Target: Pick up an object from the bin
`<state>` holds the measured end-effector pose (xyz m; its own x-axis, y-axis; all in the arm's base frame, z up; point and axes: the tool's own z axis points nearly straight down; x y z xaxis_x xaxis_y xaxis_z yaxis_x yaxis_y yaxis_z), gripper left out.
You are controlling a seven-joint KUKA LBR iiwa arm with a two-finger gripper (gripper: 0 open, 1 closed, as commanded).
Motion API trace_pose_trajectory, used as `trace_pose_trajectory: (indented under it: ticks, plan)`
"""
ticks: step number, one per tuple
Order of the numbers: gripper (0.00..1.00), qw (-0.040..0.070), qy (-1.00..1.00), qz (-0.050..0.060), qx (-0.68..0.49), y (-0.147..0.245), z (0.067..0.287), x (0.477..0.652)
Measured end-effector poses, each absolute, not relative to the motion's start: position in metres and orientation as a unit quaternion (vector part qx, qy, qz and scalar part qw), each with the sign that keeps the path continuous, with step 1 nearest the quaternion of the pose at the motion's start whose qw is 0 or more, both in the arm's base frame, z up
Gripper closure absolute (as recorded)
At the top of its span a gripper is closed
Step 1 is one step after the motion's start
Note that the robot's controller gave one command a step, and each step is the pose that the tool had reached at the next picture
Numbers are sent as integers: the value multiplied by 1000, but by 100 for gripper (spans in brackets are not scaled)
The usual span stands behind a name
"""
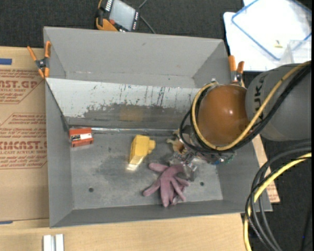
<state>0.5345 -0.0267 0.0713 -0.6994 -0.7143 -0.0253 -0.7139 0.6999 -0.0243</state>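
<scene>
The gripper (186, 163) sat just above the purple glove-shaped thing (167, 184) near the bin's (89, 174) front edge, right of centre. The orange cover (222, 114) hid its upper part, and its opening was unreadable.

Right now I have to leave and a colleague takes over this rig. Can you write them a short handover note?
Gripper: low over the right part of the bin, at the upper right edge of the pink glove. Whether it grips the glove cannot be told.
Things: the glove lies flat on the floor near the front wall. A yellow piece lies mid-floor, left of the gripper and apart from it. A small red box lies by the left wall.
Done: nothing is lifted out.
Left: grasp one thing, probably the glove, and lift it clear.
</scene>
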Motion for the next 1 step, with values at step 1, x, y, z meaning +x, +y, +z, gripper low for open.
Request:
trace_pose_trajectory:
  ticks: [1]
  plan:
    - [100,16,922,-6,-387,-27,71,534]
